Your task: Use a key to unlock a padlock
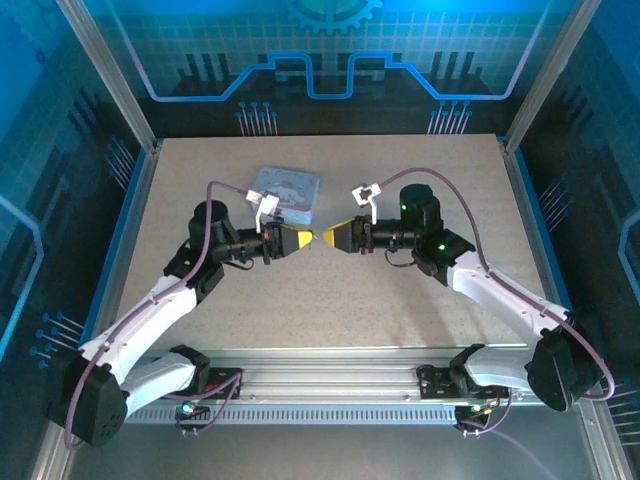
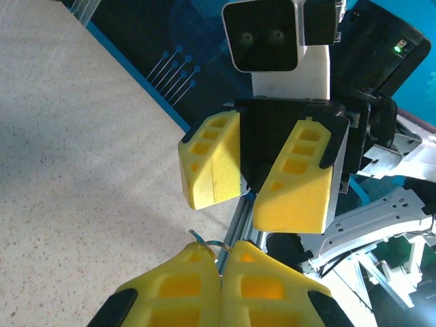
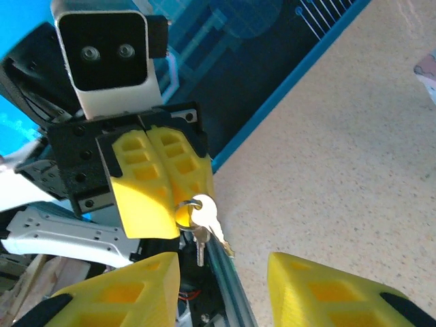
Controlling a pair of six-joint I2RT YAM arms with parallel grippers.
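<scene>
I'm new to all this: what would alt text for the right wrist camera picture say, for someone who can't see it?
The left gripper, yellow fingers shut, points at the camera with small silvery keys on a ring dangling from its tips. Below, the right gripper is open, its fingers wide apart, with a speckled beige table to the right.

On the table (image 1: pixel 400 300), the left gripper (image 1: pixel 308 238) points in from 9 o'clock and the right gripper (image 1: pixel 328 236) from 3 o'clock. They sit nose to nose around the middle, tips nearly touching. The tin (image 1: pixel 288 188) lies just behind them, roughly 11 o'clock from that meeting spot. The key (image 3: pixel 203 212) hangs off the left gripper's tips, right in front of the right gripper's fingers.
</scene>
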